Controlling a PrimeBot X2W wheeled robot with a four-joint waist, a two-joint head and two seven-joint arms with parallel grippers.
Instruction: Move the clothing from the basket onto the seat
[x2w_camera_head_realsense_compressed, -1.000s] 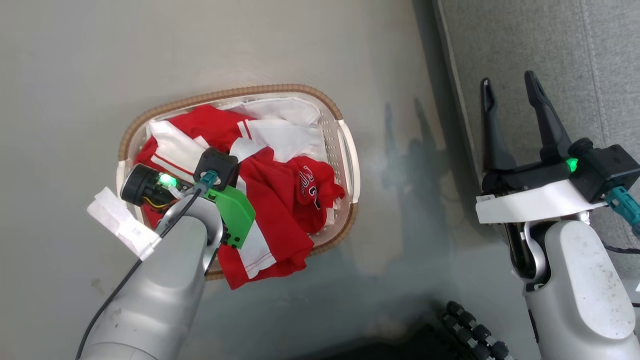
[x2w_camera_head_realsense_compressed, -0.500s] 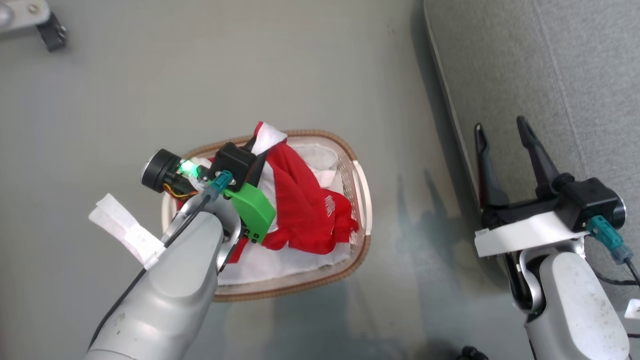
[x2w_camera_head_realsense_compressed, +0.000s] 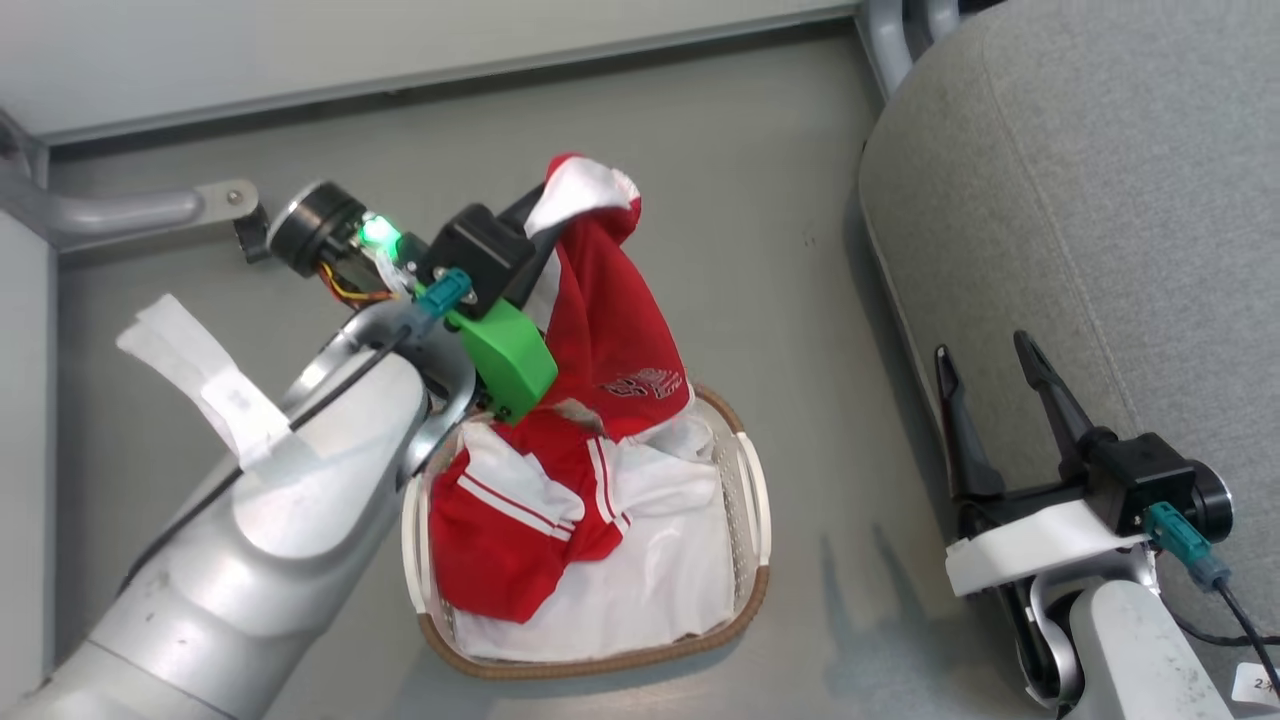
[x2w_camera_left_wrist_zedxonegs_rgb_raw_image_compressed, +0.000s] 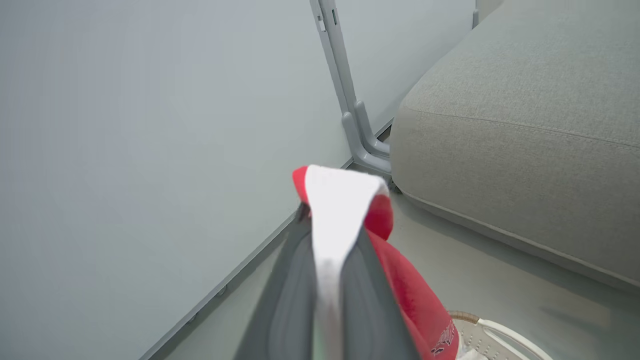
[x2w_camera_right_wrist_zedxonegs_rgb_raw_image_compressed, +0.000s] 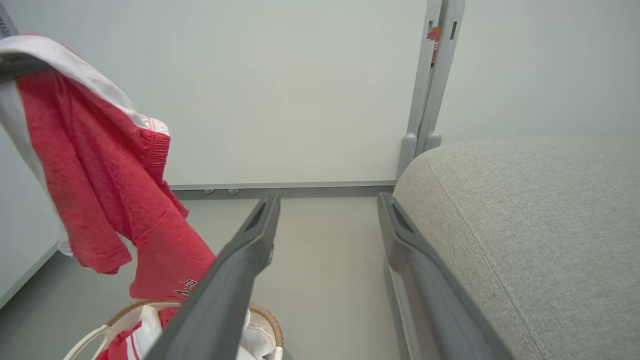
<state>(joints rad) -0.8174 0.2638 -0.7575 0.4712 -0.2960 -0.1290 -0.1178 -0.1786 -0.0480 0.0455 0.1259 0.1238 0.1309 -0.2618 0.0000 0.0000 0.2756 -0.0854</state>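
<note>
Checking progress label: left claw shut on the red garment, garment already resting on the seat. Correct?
No. The left claw is shut on the red garment, but it hangs above the basket, clear of the seat; the head view shows this.

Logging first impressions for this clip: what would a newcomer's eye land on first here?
First, the red garment dangling from the shut left gripper, high over the brown-rimmed white basket at centre. Next, a second red-and-white garment lying on a white sheet inside that basket. Then the big grey seat at right, with the open right gripper empty near its edge.
</note>
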